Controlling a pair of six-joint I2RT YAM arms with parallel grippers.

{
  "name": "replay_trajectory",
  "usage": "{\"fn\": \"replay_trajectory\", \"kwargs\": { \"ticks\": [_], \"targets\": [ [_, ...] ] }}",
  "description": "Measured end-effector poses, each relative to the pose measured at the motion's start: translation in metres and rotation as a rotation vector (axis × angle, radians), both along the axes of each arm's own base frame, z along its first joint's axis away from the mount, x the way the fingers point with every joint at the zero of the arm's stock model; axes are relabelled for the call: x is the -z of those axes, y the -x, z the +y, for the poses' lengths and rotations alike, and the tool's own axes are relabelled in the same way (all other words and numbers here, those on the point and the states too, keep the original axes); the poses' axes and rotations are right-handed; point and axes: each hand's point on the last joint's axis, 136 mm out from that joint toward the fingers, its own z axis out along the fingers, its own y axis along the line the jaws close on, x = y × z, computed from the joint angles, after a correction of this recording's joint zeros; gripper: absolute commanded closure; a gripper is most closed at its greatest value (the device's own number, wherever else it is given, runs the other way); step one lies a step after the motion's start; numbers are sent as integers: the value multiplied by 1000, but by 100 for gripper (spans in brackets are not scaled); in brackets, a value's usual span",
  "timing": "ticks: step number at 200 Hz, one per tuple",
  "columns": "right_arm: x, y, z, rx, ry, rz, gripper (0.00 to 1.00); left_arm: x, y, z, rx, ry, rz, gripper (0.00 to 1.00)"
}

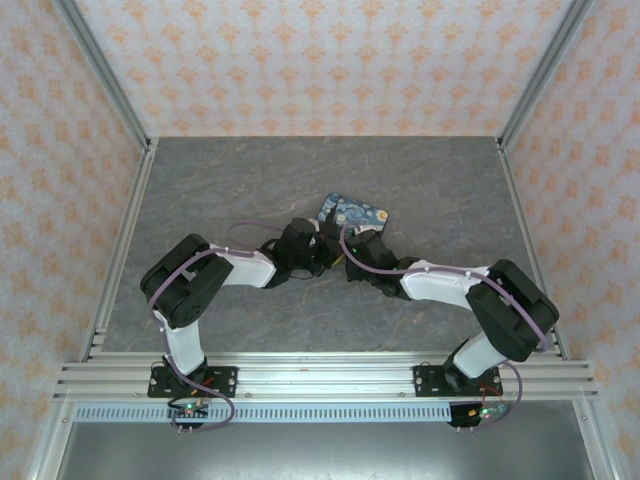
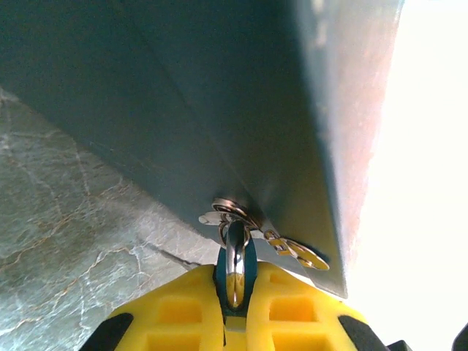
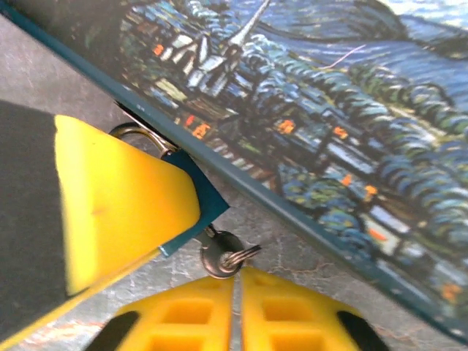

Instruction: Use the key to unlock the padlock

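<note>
A: Biggest first: looking at a grey bench, with a starry-painted box lying past the middle?

B: Yes. Right in front of it, finding the left hand clamped shut on the blue padlock, hung by its shackle from the box's clasp.

A: And the right hand?

B: Closed tight, with what looks like the round head of the key just beyond its very fingertips. Nearer the key than the left, then. Seems to sit in the padlock's underside, with the shaft in line with the lock body, pointing away from the right hand. Probably calls for a twist about that line.

A: Anything unclear?

B: Cannot make out the blade or keyhole, hidden behind the left hand's yellow finger. Cannot tell whether turned. Hard to name the gold bits beside the shackle, too. Smallest of all, a wire ring through the key's head.
</note>
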Motion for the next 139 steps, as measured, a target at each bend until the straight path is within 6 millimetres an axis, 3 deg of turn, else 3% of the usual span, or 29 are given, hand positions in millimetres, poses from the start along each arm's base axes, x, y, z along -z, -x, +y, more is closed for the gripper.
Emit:
{"fn": "replay_trajectory", "kwargs": {
  "ticks": [39,77,94,139],
  "targets": [
    [2,1,2,29,-73,35,100,2,0,2,-11,1,0,100],
    [3,4,-1,72,-277,93,100,3,2,1,-7,2,0,100],
    [1,7,-5,87,-342,120,84,3,3,0,3,7,4,100],
    [-36,6,-5,39,-396,47,63,5,7,0,12,4,16,100]
  ]
}}
